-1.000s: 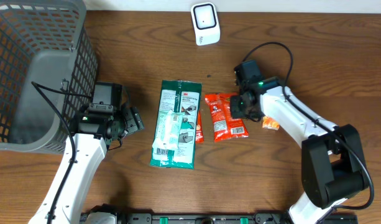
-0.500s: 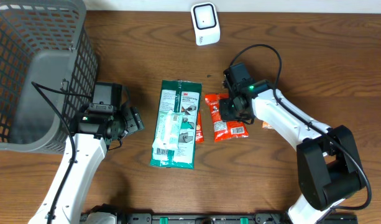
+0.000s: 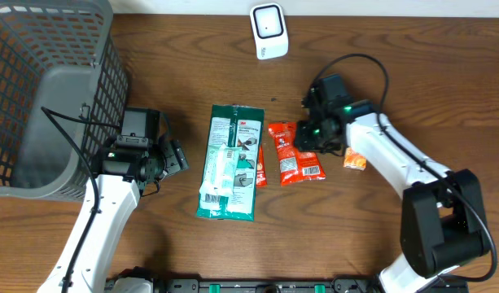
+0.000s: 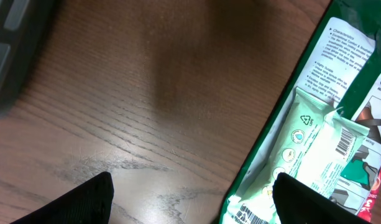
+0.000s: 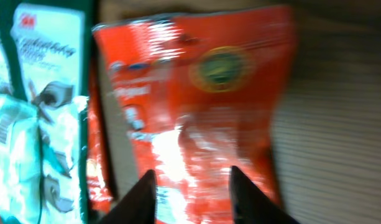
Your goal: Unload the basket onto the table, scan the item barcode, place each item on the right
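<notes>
1. Grey mesh basket [image 3: 45,89] stands at the far left edge of the wooden table [image 3: 168,236].
2. Just right of the basket, the left gripper [image 3: 177,156] hovers over bare wood. Its wrist view shows the jaws released and spread wide, with nothing between them [image 4: 190,199].
3. A green package [image 3: 230,163] lies flat, with its long axis running from the far side of the table to the near side and its logo end at the far side. A pale green packet [image 3: 219,175] lies on its near half along the same line, and the left wrist view shows a barcode on that packet [image 4: 345,142].
4. A thin red strip [image 3: 260,171] lies along the green package's right edge.
5. The white scanner [image 3: 268,31] stands at the far edge of the table, well apart from the items.
6. The red pouch [image 3: 296,152] lies flat just right of the strip. Its long axis runs far to near, with the far end leaning slightly left toward the scanner's side. The right wrist view is blurred, so the print cannot be read [image 5: 196,93].
7. The right gripper [image 3: 308,140] is over the pouch's right part. Its jaws [image 5: 193,186] are parted partway with the pouch showing between them, and nothing is clamped.
8. A small orange packet [image 3: 354,161] lies beside the right arm.
</notes>
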Available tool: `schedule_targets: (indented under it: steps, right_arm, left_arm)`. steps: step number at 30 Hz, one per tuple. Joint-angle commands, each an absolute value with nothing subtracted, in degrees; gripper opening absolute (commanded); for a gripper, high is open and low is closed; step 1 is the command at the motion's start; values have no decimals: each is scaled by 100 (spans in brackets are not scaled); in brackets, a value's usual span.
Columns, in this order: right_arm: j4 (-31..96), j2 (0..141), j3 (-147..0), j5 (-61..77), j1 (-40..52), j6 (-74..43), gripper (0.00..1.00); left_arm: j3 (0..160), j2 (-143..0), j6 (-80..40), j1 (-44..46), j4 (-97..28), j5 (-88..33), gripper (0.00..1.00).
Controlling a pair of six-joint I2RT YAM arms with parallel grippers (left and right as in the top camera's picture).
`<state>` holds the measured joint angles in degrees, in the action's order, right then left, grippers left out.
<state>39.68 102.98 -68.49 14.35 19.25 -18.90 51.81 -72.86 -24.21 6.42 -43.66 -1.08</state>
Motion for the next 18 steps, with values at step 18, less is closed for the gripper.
schedule_targets:
  steps: [18]
  right_arm:
    - [3529,10171,-5817,847,1973,-2016,14]
  left_arm:
    - [5236,-7297,-2434,617,-4386,-21,82]
